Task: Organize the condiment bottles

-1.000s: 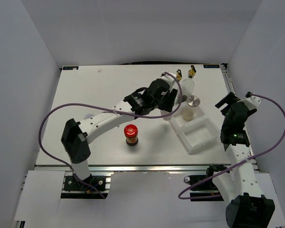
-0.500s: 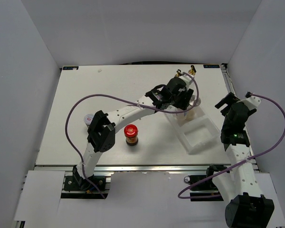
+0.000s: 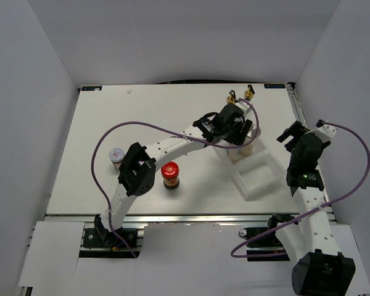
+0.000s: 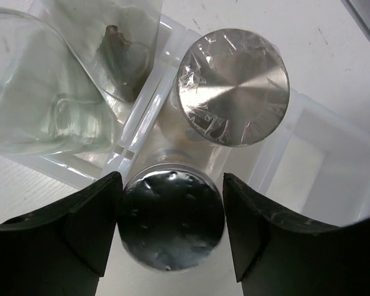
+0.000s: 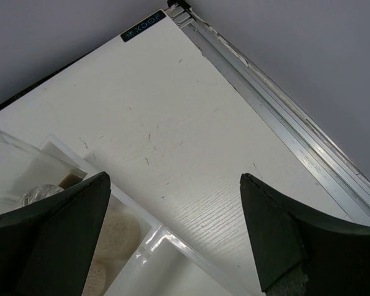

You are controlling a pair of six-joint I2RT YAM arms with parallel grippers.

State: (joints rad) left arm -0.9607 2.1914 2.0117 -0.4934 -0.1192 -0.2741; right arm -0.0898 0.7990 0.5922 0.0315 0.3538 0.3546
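Note:
My left gripper [image 3: 237,131] [image 4: 172,179] is over the far end of the white divided tray [image 3: 259,177], open around a silver-lidded shaker [image 4: 171,217] standing in a tray compartment; its fingers are on both sides of the lid. A second silver-lidded shaker [image 4: 233,86] stands just beyond it. Two clear cruets with gold pourers [image 3: 232,98] [image 3: 249,94] stand at the tray's far end. The red-lidded brown jar [image 3: 170,175] and the white-lidded labelled jar [image 3: 116,154] stand on the table to the left. My right gripper [image 3: 294,132] [image 5: 174,179] hangs open and empty, right of the tray.
The tray's near compartments [image 3: 254,165] hold nothing. The table's right edge rail [image 5: 296,142] runs close beside the right gripper. A purple cable [image 3: 142,126] loops above the left arm. White walls surround the table.
The left arm swung right and settled over the tray with its shaker, beside the other shaker. Its elbow shifted, uncovering the white-lidded jar at the left. The right arm stayed put.

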